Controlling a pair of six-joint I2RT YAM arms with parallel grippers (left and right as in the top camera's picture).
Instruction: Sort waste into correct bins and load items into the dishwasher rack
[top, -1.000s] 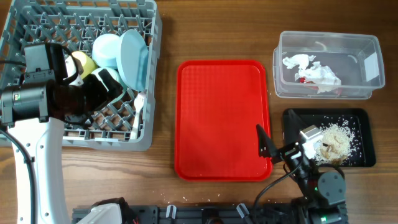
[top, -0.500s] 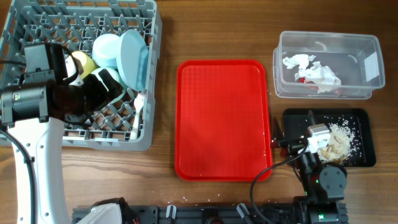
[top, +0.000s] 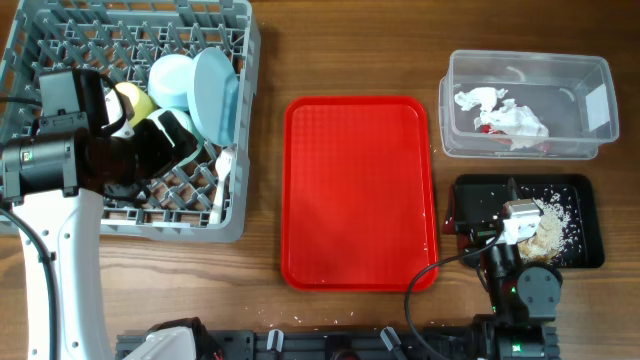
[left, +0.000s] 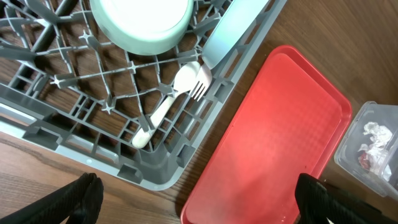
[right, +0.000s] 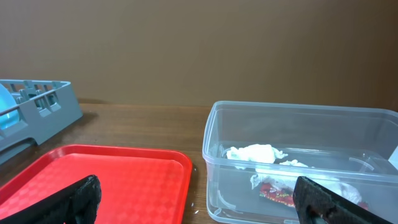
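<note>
The rack fills the left end of the table, and the pale blue plate stands on edge in it, its long line running parallel to the rack's right wall, its face against the blue bowl. The yellow cup sits just left of that bowl, and the left wrist view shows the green bowl among the pegs. The white spoon lies flat on the grid, handle aimed at the rack's near corner, its bowl end beside the tines of the fork; the fork's handle cannot be made out. The left gripper hangs over this corner, fingers spread wide with nothing between them. The red tray lies between rack and bins, long axis front to back. The clear tub lies long side left to right at far right, holding crumpled white napkins and a red-and-white wrapper. Just in front of it the black tray, turned the same way, holds beige scraps. The right gripper stands over the black tray's left part, facing the tub, spread wide and holding nothing; its arm hides some scraps from overhead
</note>
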